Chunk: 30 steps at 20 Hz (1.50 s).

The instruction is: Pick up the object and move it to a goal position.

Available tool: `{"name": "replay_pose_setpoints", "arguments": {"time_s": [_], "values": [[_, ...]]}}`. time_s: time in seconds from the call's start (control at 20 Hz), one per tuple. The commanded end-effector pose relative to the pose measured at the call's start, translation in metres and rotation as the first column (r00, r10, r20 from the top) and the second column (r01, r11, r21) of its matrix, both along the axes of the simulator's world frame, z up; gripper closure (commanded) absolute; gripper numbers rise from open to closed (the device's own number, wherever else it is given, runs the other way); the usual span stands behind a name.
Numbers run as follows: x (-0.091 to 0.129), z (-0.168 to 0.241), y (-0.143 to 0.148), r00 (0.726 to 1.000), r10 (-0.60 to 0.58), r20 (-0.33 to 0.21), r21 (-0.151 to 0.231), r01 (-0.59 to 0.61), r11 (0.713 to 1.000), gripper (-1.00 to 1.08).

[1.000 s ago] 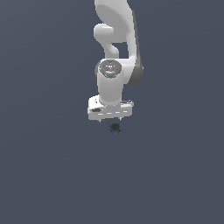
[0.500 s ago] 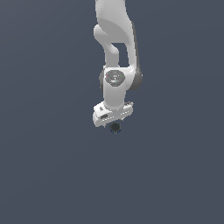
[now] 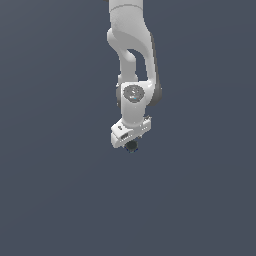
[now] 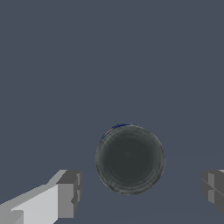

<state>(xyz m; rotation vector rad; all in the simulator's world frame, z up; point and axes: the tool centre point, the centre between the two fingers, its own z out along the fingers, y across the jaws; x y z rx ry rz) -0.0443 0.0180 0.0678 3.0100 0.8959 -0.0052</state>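
Note:
The object (image 4: pixel 130 159) is a can with a blue side and a dark, near-black round top with a faint blue-green tint. In the wrist view it sits between my two fingers, with a gap on each side. One fingertip (image 4: pixel 68 192) is grey and white, and the other (image 4: pixel 213 186) shows at the frame's edge. My gripper (image 4: pixel 140 187) is open around the can and does not touch it. In the exterior view the white gripper (image 3: pixel 129 141) hangs from the arm, and the can (image 3: pixel 131 146) shows as a tiny dark spot just below the hand.
The white arm (image 3: pixel 134 60) comes down from the top of the exterior view. A plain dark grey-blue surface (image 3: pixel 60 200) fills the surroundings.
The hand has come down closer to the can and turned a little. The can has stayed in place.

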Motion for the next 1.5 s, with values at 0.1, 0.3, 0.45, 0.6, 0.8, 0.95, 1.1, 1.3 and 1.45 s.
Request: {"name": "replay_pose_setpoints", "arguments": {"time_s": [0.1,0.3,0.45,0.6,0.8,0.95,1.1,1.3,1.45], "values": [[-0.002,-0.004,0.002,1.0,0.028,0.003,0.002,-0.028,1.0,-0.92],[-0.002,-0.005,0.002,1.0,0.024,0.002,0.002,-0.024,1.0,-0.92],[-0.002,-0.012,0.002,1.0,0.024,0.002,0.002,-0.024,1.0,-0.92],[-0.002,-0.025,0.002,1.0,0.026,0.002,0.002,-0.026,1.0,-0.92],[-0.003,-0.044,0.002,1.0,0.028,0.003,0.002,-0.028,1.0,-0.92],[-0.003,-0.052,0.002,1.0,0.029,0.003,0.002,-0.029,1.0,-0.92],[-0.002,-0.054,0.002,1.0,0.029,0.003,0.002,-0.029,1.0,-0.92],[-0.002,-0.054,0.002,1.0,0.029,0.003,0.002,-0.029,1.0,1.08],[-0.002,-0.054,0.002,1.0,0.029,0.003,0.002,-0.029,1.0,1.08]]}}
